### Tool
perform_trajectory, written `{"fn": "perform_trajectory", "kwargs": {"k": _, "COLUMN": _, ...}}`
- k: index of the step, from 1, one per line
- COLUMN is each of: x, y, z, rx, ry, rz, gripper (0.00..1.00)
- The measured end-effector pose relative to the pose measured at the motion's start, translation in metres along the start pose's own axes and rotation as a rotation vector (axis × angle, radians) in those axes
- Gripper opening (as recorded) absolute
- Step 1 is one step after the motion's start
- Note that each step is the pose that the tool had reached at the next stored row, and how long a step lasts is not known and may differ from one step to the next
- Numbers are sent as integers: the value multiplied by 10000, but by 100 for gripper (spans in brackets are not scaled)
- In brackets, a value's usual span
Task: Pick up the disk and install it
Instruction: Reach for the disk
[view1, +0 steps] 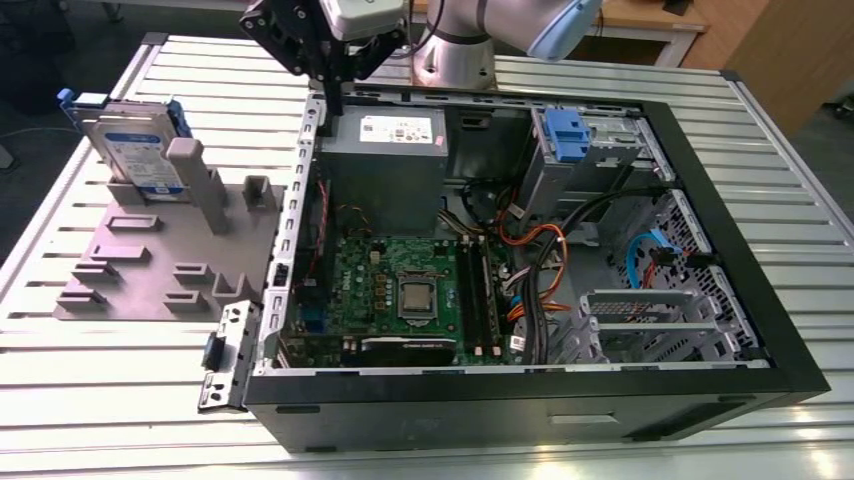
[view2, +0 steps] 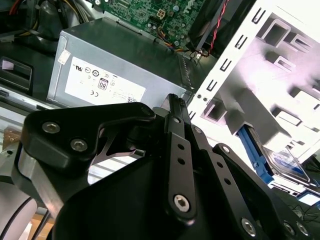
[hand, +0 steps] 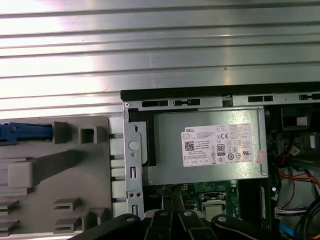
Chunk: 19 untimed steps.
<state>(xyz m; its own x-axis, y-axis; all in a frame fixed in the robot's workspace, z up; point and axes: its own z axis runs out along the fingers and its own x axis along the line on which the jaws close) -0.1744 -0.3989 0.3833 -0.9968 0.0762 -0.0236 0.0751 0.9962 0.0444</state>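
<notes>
Your gripper is hanging over the back corner of the open computer case, above the power supply. Its jaws are looking drawn together, gripping nothing.

The disk is standing on edge in a slot of the grey fixture. That fixture is sitting on the slatted table at the exterior view's left, well apart from the gripper. Likely reason: upright, the disk is offering you its top edge for a grasp from above.

The case is lying on its side, panel off. The drive cage with the blue latch is facing up, probably so you are reaching it from above.

Disk look: flat silver body, blue-and-white label facing outward, blue rails running along its edges, one rail end poking out at the top.
</notes>
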Motion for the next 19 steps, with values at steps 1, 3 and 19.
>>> {"fn": "perform_trajectory", "kwargs": {"k": 1, "x": 3, "y": 0, "z": 1, "rx": 1, "ry": 1, "rz": 0, "gripper": 11}}
{"fn": "perform_trajectory", "kwargs": {"k": 3, "x": 9, "y": -1, "z": 3, "rx": 2, "ry": 3, "rz": -1, "gripper": 11}}
{"fn": "perform_trajectory", "kwargs": {"k": 19, "x": 40, "y": -4, "z": 20, "rx": 2, "ry": 10, "rz": 0, "gripper": 11}}
